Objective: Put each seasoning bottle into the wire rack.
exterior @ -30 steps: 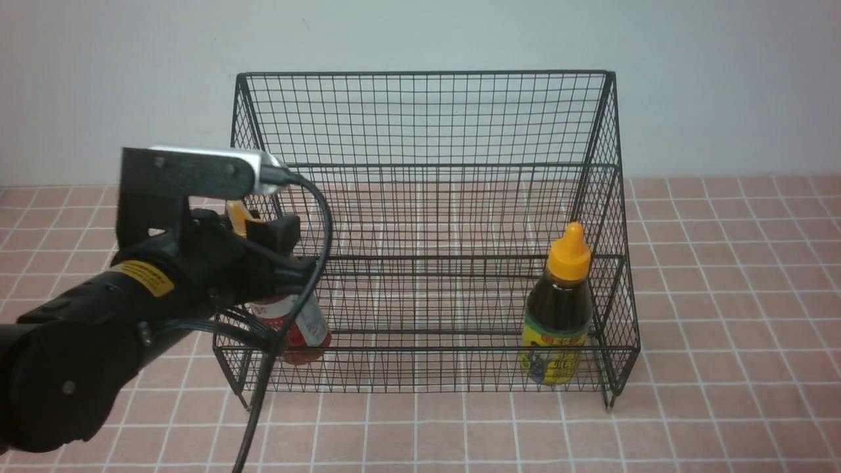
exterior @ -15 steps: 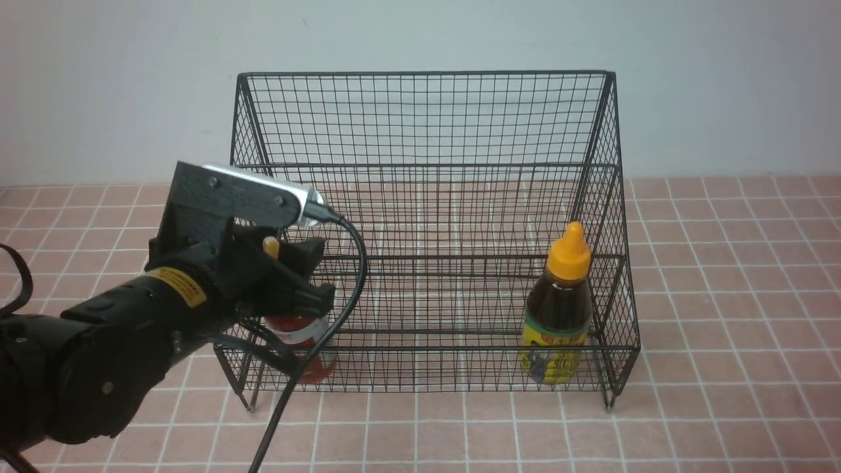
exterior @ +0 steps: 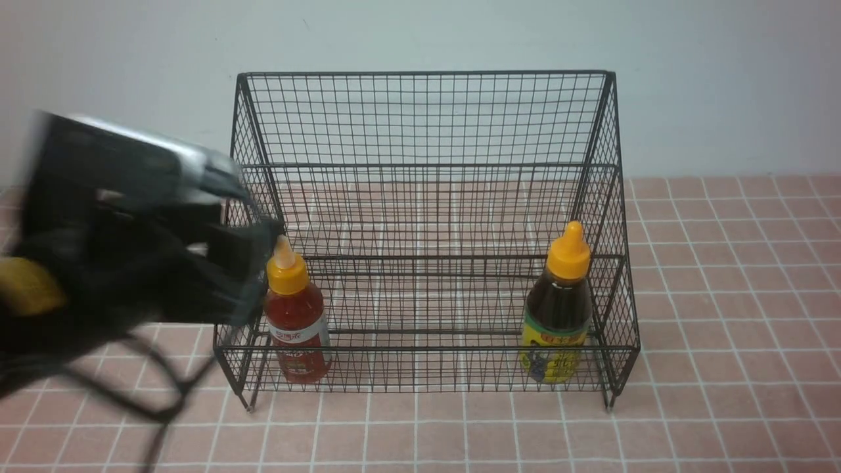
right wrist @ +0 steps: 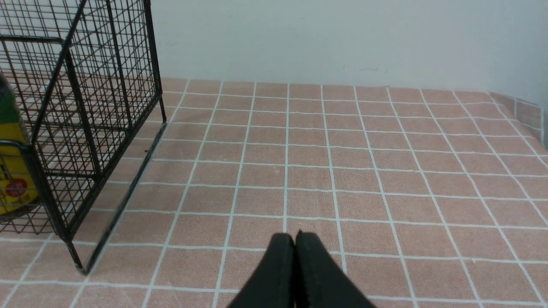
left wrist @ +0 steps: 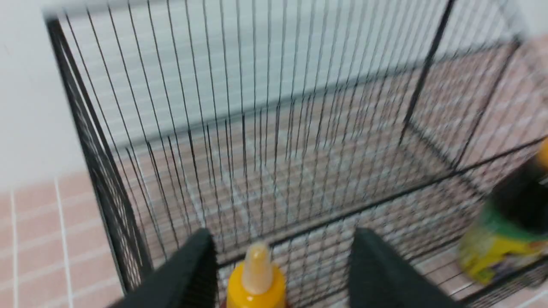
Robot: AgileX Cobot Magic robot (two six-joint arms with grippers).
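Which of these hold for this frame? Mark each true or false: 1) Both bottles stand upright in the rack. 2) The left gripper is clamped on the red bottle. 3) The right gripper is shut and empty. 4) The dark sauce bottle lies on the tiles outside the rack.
1) True: the red sauce bottle and the dark sauce bottle stand upright in the wire rack.
2) False: the left gripper is open, its fingers clear of the cap.
3) True: the right gripper is shut over bare tiles.
4) False: it stands inside the rack, at its right end.
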